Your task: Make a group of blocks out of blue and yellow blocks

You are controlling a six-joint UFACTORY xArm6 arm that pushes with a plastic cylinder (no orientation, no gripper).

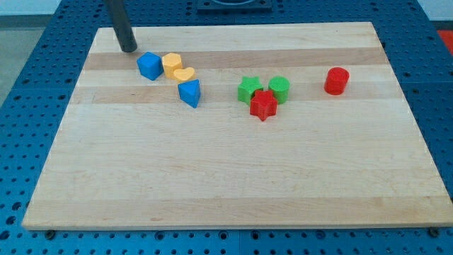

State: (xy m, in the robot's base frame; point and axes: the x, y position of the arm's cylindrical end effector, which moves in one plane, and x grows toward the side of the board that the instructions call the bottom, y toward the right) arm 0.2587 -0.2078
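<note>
Setting: a pale wooden board [226, 177] lies on a blue perforated table [28, 85], seen from above and slightly from the front.

Rod: a dark straight rod comes down from the view's top left. There is no gripper on this arm, so nothing can spread, close or pinch; the rod only pushes.

My tip [129, 49]: it rests on the board near the top left corner, just beside the blue cube, up and to the left of it, with a small gap showing between them.

Blue cube [149, 66]: the leftmost block of a short diagonal row, touching the yellow block on its right.

Yellow blocks: one hexagonal yellow block [172, 63] sits beside the cube, and a yellow heart-like block [184, 74] lies just below and right of it, apparently touching.

Blue wedge [190, 93]: a blue angular block at the lower end of the row, right under the yellow heart.

Task state: the blue and yellow blocks already lie bunched together, so the grouping looks largely done; my tip sits outside the cluster, probably to avoid scattering it.

Other blocks: a green star [248, 88], a green cylinder [279, 88] and a red star [263, 105] huddle near the centre; a red cylinder [337, 81] stands alone further right, well apart from the task's group.
</note>
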